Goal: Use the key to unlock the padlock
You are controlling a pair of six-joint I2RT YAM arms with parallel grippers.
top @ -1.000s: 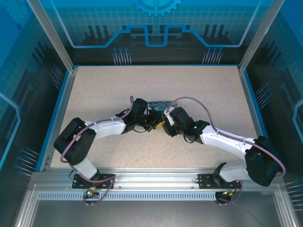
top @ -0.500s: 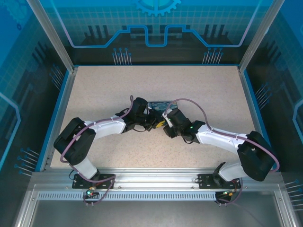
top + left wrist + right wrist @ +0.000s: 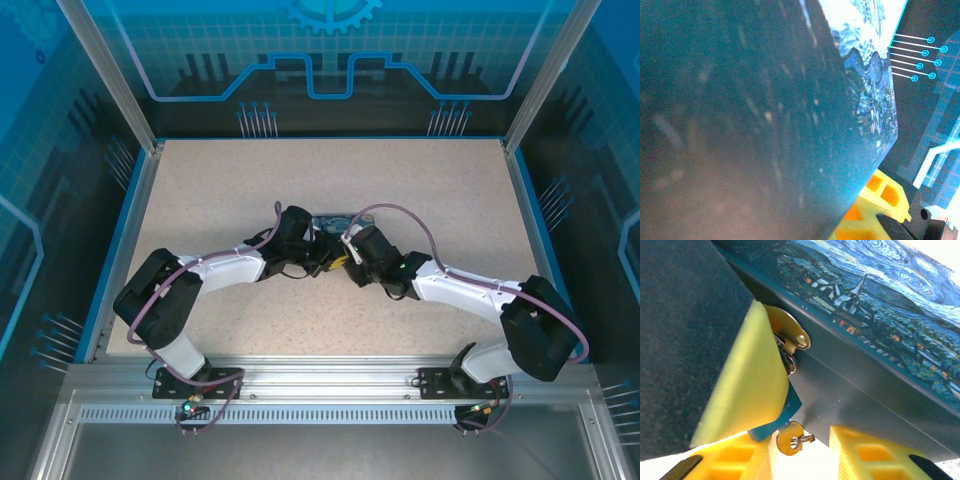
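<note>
The starry-night painted box (image 3: 880, 295) lies at mid table (image 3: 335, 220) with both grippers at its near side. The padlock (image 3: 785, 415) hangs below the brass hasp (image 3: 792, 335); only its blue lower corner and some metal show. My left gripper (image 3: 333, 262) is shut on the padlock, one yellow finger (image 3: 745, 385) lying flat over it. The key (image 3: 788, 438) sticks out of the padlock's underside, its round head and ring in the gap of my right gripper (image 3: 802, 450). The right jaws stand open around the key head, the head close to the left one.
The box's dark side (image 3: 765, 125) is very close to the left wrist camera, with one yellow finger (image 3: 880, 195) at the lower right. Bare speckled table (image 3: 200, 190) surrounds the box, bounded by blue rails and glass walls.
The right arm has crept left toward the box and its forearm has swung inward. Its jaws have narrowed slightly. The left arm has not moved.
</note>
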